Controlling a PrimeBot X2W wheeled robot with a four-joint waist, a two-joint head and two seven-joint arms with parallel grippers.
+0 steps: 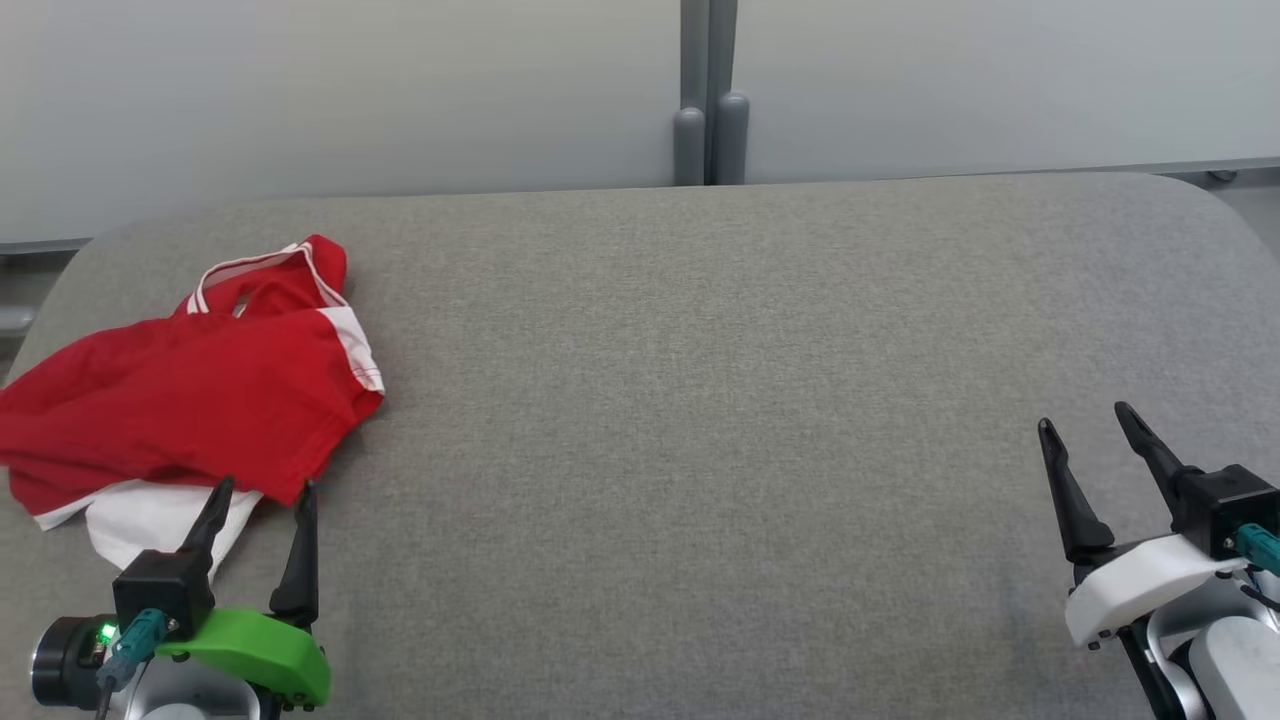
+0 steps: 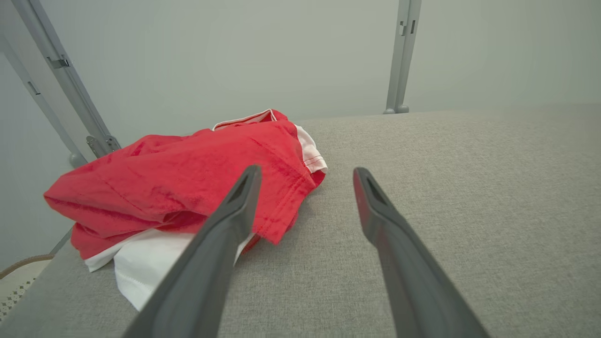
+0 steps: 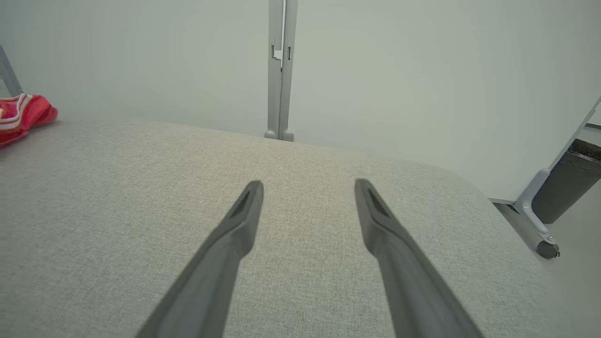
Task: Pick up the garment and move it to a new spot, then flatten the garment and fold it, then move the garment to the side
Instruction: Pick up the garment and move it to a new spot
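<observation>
The garment (image 1: 190, 390) is a red shirt with white trim, lying crumpled at the left end of the grey padded table (image 1: 700, 400). My left gripper (image 1: 265, 485) stands open right at the garment's near edge, one fingertip over its white hem, nothing between the fingers. From the left wrist, the garment (image 2: 188, 183) lies just ahead and left of that open left gripper (image 2: 305, 173). At the table's right end, my right gripper (image 1: 1085, 415) is open and empty, far from the cloth. In the right wrist view a corner of the garment (image 3: 23, 115) peeks in beyond the right gripper (image 3: 307, 185).
Pale partition panels with a grey post (image 1: 708, 95) stand behind the table. A caster foot (image 3: 547, 249) of a frame sits on the floor past the table's right edge. The table's rounded left edge runs close beside the garment.
</observation>
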